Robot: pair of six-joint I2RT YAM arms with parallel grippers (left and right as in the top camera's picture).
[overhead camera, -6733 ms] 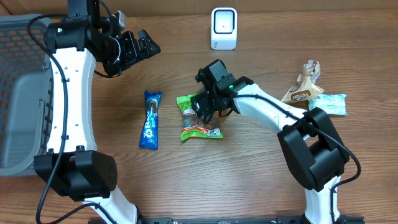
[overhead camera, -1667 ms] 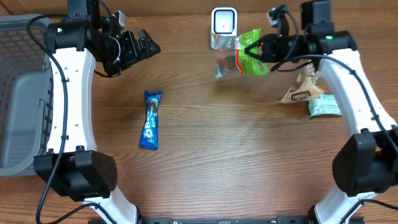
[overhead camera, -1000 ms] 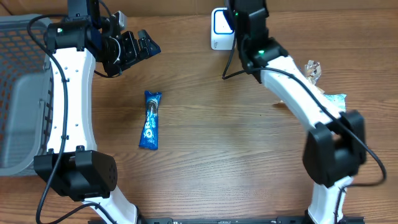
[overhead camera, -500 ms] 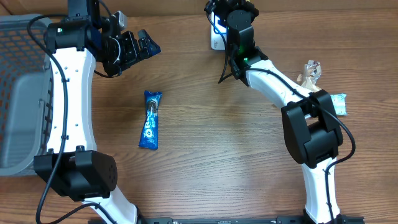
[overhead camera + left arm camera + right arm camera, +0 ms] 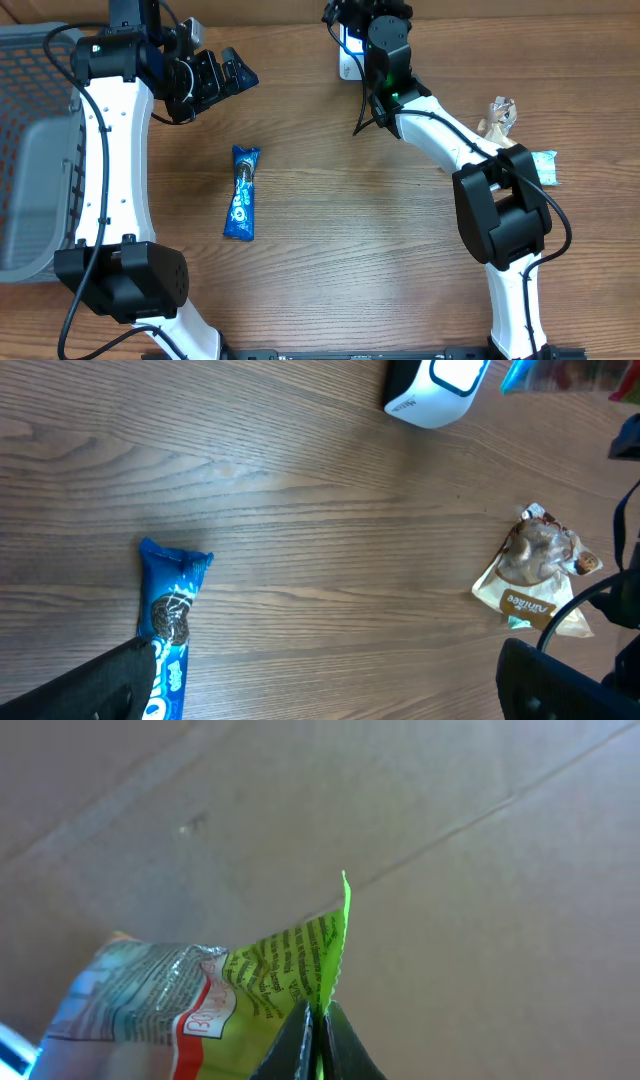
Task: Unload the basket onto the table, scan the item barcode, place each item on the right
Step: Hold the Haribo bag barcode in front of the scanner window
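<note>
1. The wooden table [image 5: 350,260] carries all loose items, and both arms reach over it.
2. A grey mesh basket [image 5: 30,150] sits at the table's left edge, well apart from the goods.
3. The left gripper [image 5: 238,70] hangs over the far left part of the table. Its jaws are spread wide and hold nothing. In the left wrist view both dark fingers [image 5: 90,680] frame the bottom corners.
4. The right gripper [image 5: 318,1038] is raised at the far edge, right by the scanner. Its jaws are pressed together, pinching the edge of the green snack packet.
5. The white scanner [image 5: 440,385] stands upright at the far edge. In the overhead view the right arm partly covers it.
6. The green snack packet [image 5: 230,990] hangs in the right gripper, clear of the table. Small print and a red band face the wrist camera, and no barcode can be made out. In the left wrist view a blurred strip of wrapper shows just beside the scanner.
7. The blue cookie pack [image 5: 241,192] lies flat and lengthwise, left of the table's centre.
8. A brown pouch [image 5: 497,118] lies at the right side.
9. A pale teal packet [image 5: 543,165] lies near the pouch, partly behind the right arm.
</note>
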